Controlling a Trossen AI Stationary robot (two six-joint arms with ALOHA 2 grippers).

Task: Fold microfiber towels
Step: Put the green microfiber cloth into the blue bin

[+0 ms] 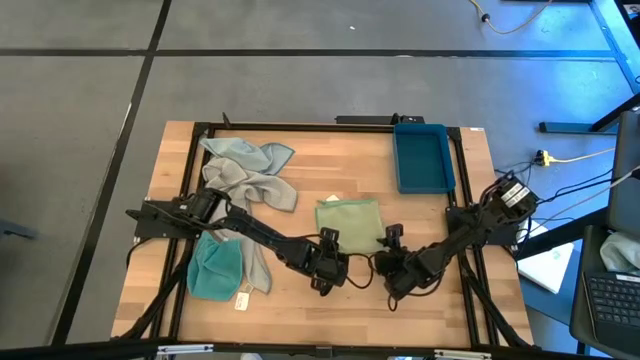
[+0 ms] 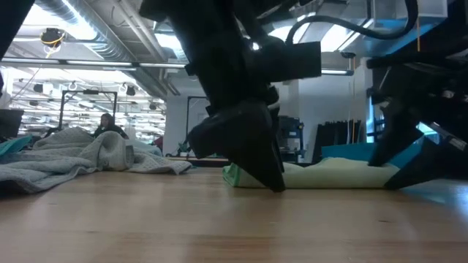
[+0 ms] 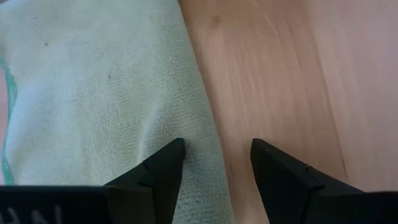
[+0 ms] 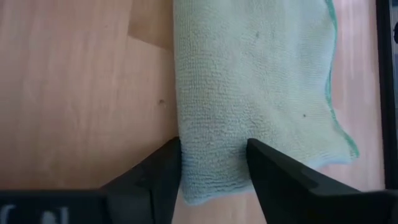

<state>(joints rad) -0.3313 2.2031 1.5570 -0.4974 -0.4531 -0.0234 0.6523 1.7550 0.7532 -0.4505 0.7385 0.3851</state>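
Left pincer (image 1: 330, 262): fingers apart at the lower left corner of the pale green towel (image 1: 349, 222) — one tip pressing on the cloth's edge, the other over bare wood.
Right pincer (image 1: 393, 258): fingers apart, straddling the towel's lower right corner; cloth lies between them.
Pale green towel: flat, folded rectangle with a darker green hem, centre of the worktop (image 1: 420, 215), just above both pincers.
Grey towels (image 1: 245, 175): crumpled heap, upper left of the worktop; count unclear.
Teal towel (image 1: 214, 270): one, bunched at lower left, a white tag beside it.
Blue tray (image 1: 422, 156): one — upper right of the worktop.
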